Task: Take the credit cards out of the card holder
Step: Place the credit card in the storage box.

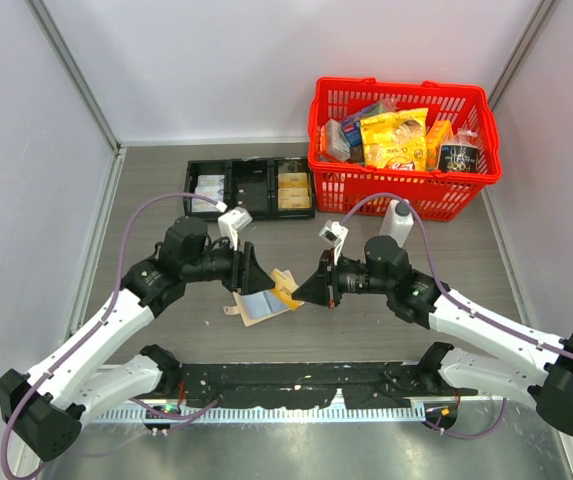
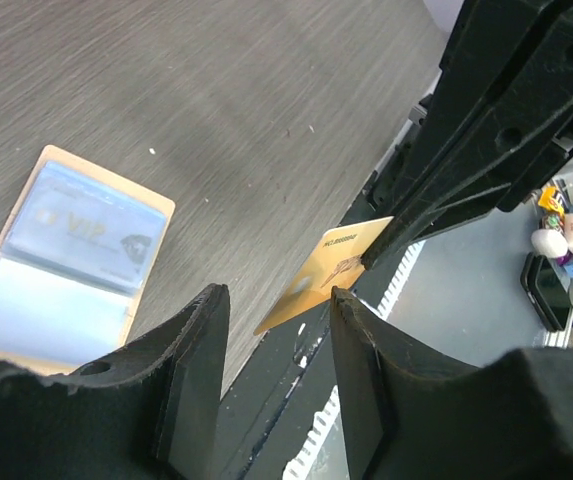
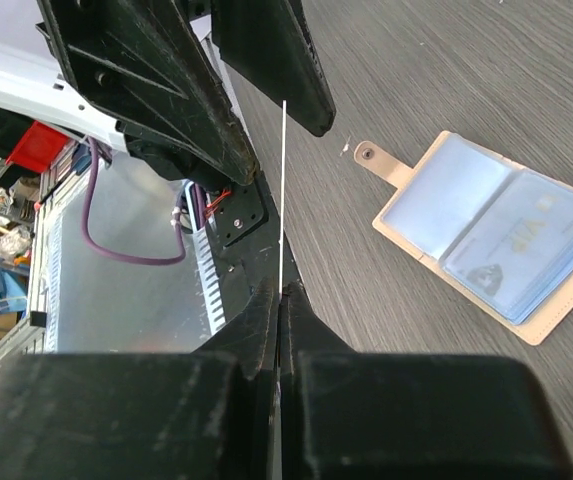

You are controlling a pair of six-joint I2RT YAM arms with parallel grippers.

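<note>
Tray (image 1: 249, 188), basket (image 1: 403, 188), bottle (image 1: 397, 222) block rear; left arm (image 1: 116, 322), right arm (image 1: 486, 325) crowd centre over holder (image 1: 258, 308); tabletop (image 1: 151, 170) open far left.

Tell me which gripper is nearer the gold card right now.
Right. The right gripper is shut on the gold card, pinching one end. The left gripper is open, its fingers on either side of the card's other end without clamping it.

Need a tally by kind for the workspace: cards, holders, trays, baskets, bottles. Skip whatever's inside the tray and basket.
Credit cards: 2 (gold card out of the holder; VIP card in a sleeve)
Card holder: 1
Black tray: 1
Red basket: 1
White bottle: 1
Total: 6
</note>
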